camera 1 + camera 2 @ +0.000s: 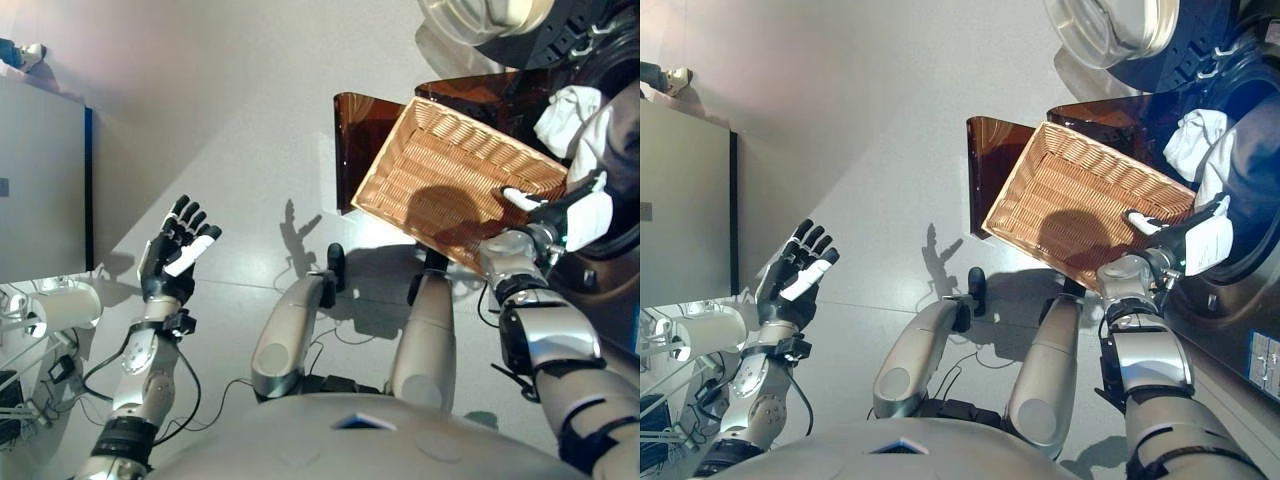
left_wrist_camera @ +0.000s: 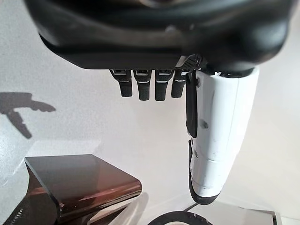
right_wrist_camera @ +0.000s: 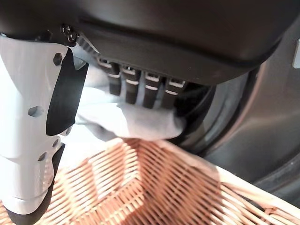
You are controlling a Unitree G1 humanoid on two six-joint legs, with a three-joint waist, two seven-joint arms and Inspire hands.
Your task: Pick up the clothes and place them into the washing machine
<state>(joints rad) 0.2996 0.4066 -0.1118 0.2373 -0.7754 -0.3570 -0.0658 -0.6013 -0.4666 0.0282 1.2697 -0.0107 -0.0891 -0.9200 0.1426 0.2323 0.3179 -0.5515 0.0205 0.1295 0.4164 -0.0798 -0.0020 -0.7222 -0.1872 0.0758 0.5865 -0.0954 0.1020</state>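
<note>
A wicker basket (image 1: 450,170) is standing upright with its far rim against the washing machine's dark opening (image 1: 1240,70). My right hand (image 1: 572,218) is open at that rim, its white-covered thumb (image 3: 28,140) lying inside the basket (image 3: 140,187). The basket's inside shows bare weave. White and grey clothes (image 1: 572,118) lie bunched at the opening, just past the rim; the right wrist view shows this cloth (image 3: 136,122) beyond my fingers. My left hand (image 1: 172,258) is raised over the floor at the left, open and holding nothing, with its thumb (image 2: 220,140) straight.
A brown translucent stand (image 1: 362,130) sits under the basket. The washer's round door (image 1: 1110,25) hangs open at the top. A grey cabinet (image 1: 40,180) stands at the far left. Pale floor (image 1: 250,120) stretches between the cabinet and the stand.
</note>
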